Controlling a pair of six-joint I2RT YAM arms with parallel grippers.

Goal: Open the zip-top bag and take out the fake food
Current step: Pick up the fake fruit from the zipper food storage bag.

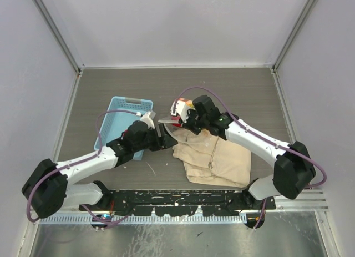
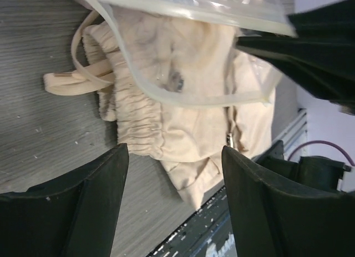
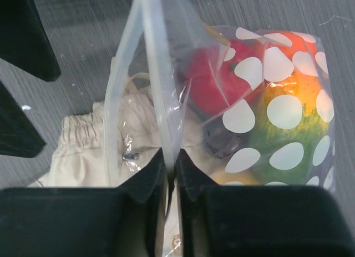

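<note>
Over the grey table (image 1: 111, 85), the thin, slippery bag (image 3: 277, 112) sags with plastic fruit (image 3: 211, 85); right fingers (image 3: 111, 212) pinch its stiffer zip rim, left fingers (image 2: 83, 207) apart.

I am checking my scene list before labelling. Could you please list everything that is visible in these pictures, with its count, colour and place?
zip-top bag: one, clear with white spots, held at the table's middle, mouth parted
fake food: several, exact count unclear, red, orange, green and dark, inside the zip-top bag
cloth drawstring bag: one, beige, lying on the table right of centre
basket: one, light blue, on the table left of centre
table: one, grey-brown wood grain, under everything
left end effector: one, black, open, facing the bag's mouth, holding nothing
right end effector: one, black, shut on the zip-top bag's rim
</note>
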